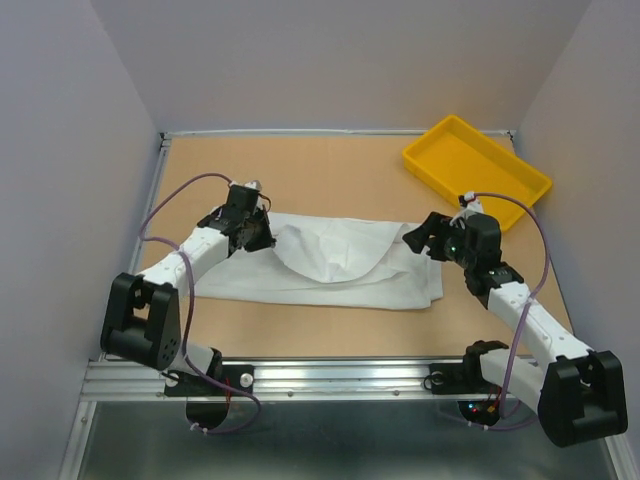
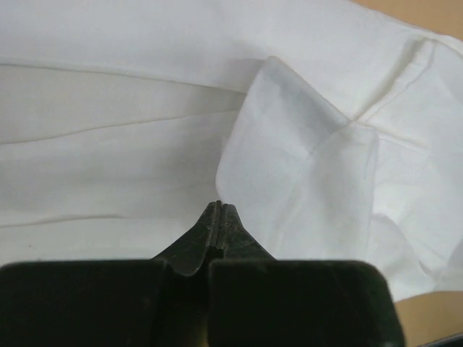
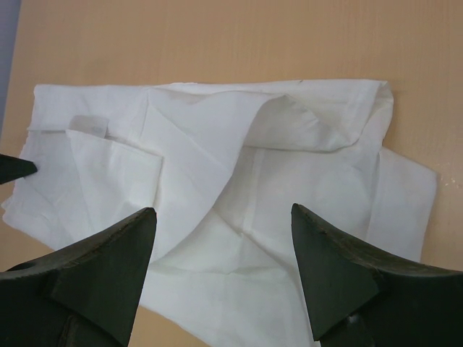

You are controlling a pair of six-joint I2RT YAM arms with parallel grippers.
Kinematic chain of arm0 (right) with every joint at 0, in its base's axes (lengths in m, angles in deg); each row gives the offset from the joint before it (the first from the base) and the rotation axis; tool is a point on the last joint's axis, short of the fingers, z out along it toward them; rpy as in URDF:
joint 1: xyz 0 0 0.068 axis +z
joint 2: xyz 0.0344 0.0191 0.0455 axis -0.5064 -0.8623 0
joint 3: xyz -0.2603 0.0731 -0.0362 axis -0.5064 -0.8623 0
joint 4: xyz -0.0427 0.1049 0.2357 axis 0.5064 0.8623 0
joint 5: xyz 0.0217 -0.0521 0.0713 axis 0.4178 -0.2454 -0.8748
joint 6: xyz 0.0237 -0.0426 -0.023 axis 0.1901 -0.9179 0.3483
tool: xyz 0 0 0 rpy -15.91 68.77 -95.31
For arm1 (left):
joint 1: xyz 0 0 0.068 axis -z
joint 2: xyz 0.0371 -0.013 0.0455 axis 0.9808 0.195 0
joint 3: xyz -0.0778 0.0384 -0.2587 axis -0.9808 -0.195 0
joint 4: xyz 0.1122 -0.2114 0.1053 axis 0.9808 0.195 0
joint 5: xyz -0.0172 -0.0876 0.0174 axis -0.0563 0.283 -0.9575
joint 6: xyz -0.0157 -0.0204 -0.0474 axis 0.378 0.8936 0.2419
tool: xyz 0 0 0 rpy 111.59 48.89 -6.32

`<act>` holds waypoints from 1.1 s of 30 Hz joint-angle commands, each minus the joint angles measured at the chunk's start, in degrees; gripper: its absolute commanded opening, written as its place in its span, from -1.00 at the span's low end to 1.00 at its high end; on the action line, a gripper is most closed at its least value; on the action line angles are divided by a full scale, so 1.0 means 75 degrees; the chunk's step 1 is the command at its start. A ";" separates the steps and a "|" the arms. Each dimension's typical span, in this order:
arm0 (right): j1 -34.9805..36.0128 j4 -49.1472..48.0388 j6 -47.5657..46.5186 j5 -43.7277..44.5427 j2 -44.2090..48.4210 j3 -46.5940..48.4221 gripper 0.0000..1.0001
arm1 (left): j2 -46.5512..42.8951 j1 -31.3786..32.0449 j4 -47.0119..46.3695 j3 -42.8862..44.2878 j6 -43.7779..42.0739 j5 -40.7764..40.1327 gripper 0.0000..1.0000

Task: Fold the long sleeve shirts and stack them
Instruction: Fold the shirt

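While you look from the top external view, note that the plain white thin-fabric long sleeve shirt (image 1: 340,268) lies crosswise on the tan wooden table (image 1: 340,175), between the two arms, roughly flattened with a rounded flap turned over its middle. The left gripper (image 1: 262,240) moves above the shirt's left part and the right gripper (image 1: 418,238) hovers at its right end, one toward each end probably so that a fold can be carried across evenly. The yellow rectangular plastic tray (image 1: 470,165) stands well apart at the far right corner, holding nothing that you can see, so no stacking has begun.

From the left wrist view, your left gripper (image 2: 219,211) has its fingers pressed tight together, tips low over the shirt (image 2: 123,144), just beside a folded-over corner of cloth. You cannot tell whether a thin layer is pinched between them; judge that by how the fabric lifts.

From the right wrist view, your right gripper (image 3: 224,246) has its fingers spread wide and holds nothing, poised above the right end of the shirt (image 3: 304,188). That spread likely leaves room to come down over the hem. The cloth looks limp and layered, so you risk catching more than one layer or dragging the folded flap open.
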 commanded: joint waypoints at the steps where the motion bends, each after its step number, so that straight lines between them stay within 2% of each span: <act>1: -0.0044 -0.0144 -0.0104 0.0172 0.0122 0.0174 0.61 | -0.1142 0.0038 0.1093 0.0320 0.0081 -0.0009 -1.00; 7: -0.0056 -0.0144 -0.0292 0.0114 -0.0556 0.0853 0.61 | -0.2840 0.0038 0.1903 -0.0499 0.0269 0.0740 -1.00; 14: -0.0033 -0.0097 -0.0491 -0.0565 -0.1880 0.2106 0.59 | -0.4469 0.0038 0.3250 -0.0443 0.0304 0.0823 -1.00; 24: 0.0307 -0.0086 -0.0433 -0.1503 -0.3873 0.3080 0.52 | -0.5701 0.0038 0.4492 0.0060 0.0176 0.1362 -1.00; 33: 0.0776 -0.0086 -0.0491 -0.1585 -0.4752 0.2835 0.41 | -0.6510 0.0038 0.5418 0.0881 -0.0199 0.1643 -1.00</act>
